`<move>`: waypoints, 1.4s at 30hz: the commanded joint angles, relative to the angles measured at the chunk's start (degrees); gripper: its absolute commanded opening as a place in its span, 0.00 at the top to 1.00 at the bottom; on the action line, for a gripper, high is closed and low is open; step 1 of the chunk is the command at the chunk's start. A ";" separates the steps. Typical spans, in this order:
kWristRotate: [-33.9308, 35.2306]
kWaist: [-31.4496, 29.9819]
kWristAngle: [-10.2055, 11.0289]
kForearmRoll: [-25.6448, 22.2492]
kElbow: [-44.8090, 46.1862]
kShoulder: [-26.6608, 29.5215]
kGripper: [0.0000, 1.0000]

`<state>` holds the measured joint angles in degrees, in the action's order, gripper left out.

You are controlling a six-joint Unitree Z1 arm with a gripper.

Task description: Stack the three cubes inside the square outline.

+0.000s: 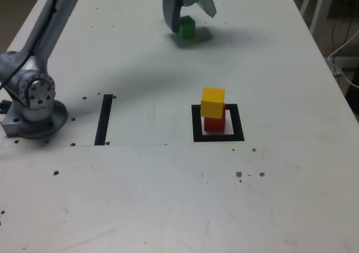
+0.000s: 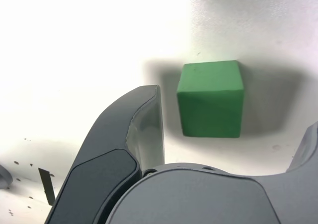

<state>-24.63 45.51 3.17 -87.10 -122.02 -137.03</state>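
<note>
Two of three stacked: yellow cube [image 1: 212,102] on top of red cube [image 1: 214,123], both inside the square outline [image 1: 218,136], yellow sitting slightly skewed and overhanging toward the exterior view's left. Green cube [image 1: 187,27] still out, well apart from the outline, far side of the table [image 1: 168,197] from it, flat on the surface, not lifted.

Gripper [image 1: 189,9] spread wide, holding nothing. Positioned right at the green cube, fingers straddling it; one finger [image 2: 141,129] just beside the cube's side face, gap visible, not touching. Other finger barely in the wrist picture at the edge, further from the cube. So cube sits off-centre between the fingers, closer to the one fully seen. Cube has no long axis, equal sides; faces look roughly parallel to the near finger's inner pad, slight twist at most. Likely step: closing on green, then carrying it to the outline. Likely needs a little more descent or centring before closing; height above the table hard to judge.

Exterior view only: stack, outline, overall distance from green cube to the stack. Gripper partly hides the green cube there, finger-to-cube gap unreadable. Wrist view only: that gap. Both views: straight black tape strip beside the arm base, cube's top and side face, shadow under it confirming it rests on the table. Stack and outline absent from wrist view.

Risk guess: yellow's overhang makes the third placement touchy.
</note>
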 commanded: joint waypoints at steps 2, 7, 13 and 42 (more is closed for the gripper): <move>-0.46 0.54 -0.43 -0.14 -0.31 -1.30 0.04; -0.91 1.06 -0.66 -0.12 -0.61 -2.47 0.08; -0.90 1.23 -0.25 -0.21 -0.89 -3.05 0.27; -0.46 0.08 1.79 -0.96 -1.04 -3.40 0.67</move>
<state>-25.14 45.77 4.80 -87.54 -122.95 -140.22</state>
